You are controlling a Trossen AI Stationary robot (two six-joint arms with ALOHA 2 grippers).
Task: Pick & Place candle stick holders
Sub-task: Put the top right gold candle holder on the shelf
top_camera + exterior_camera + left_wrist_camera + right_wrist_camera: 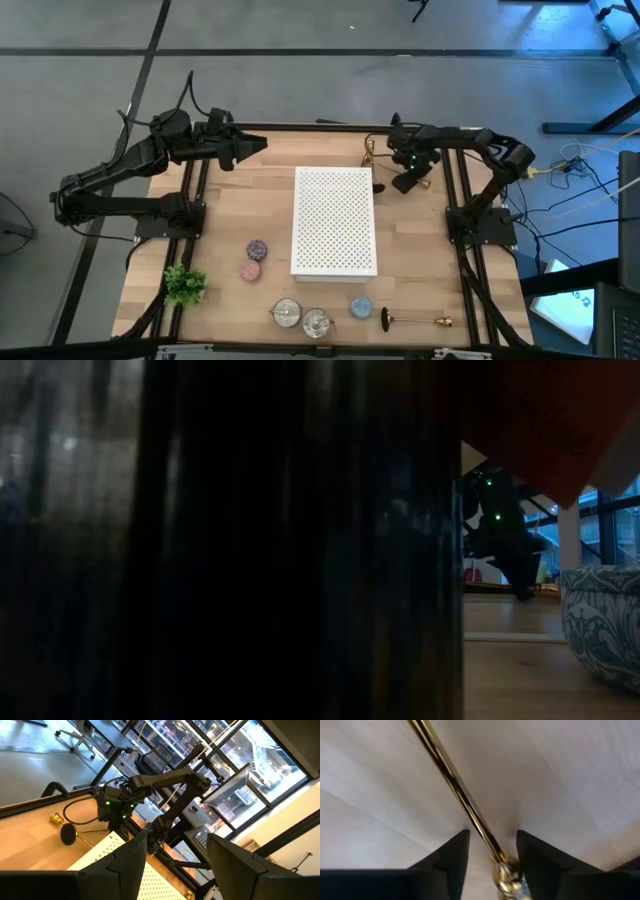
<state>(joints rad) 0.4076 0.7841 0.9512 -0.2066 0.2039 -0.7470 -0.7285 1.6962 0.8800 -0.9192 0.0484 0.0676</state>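
Straddling a gold candle stick holder (465, 802) lying on the tabletop (410, 260) beside the white perforated box (335, 220), the right tool (491, 851) stands spread, not yet pinching; its thin, slick stem could roll or slip out.

The right arm reached inward from its mount at the table's right edge, elbow raised, wrist pitched down toward the far part of the table. The right gripper (409, 180) sat low over the tabletop, its two dark fingers (451, 855) apart. The left arm stood folded at the table's far left corner, forearm level. The left gripper (252, 146) pointed toward the right arm, fingers (131, 861) apart and empty.
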